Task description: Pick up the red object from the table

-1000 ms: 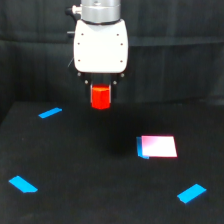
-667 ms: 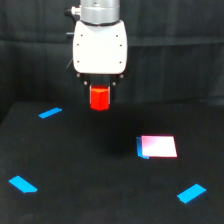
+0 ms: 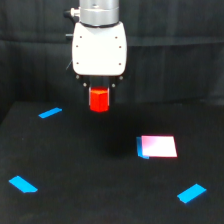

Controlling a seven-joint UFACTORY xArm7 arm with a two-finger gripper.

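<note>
The gripper (image 3: 99, 92) hangs from the top of the exterior view, its white body filling the upper middle, with the red object (image 3: 99, 99) directly under it. The object's top is tucked up between the short dark fingers, which show only as small dark bits at its upper corners, one on each side; the jaws look closed on it, gripping it near the top, so most of the stubby cylinder hangs out below them. It sits centred under the gripper body and is clearly narrower than it. The object is off the table (image 3: 75, 165), overlapping the table's far edge in the view, its lower part seen against the table. On the black surface lie three blue tape strips: one (image 3: 50, 112) near the far edge on the view's left, one (image 3: 22, 184) at the near left, one (image 3: 191, 193) at the near right. A white-pink card (image 3: 159, 146) with a blue edge lies flat to the view's right, well apart from the object and lower in the picture.
</note>
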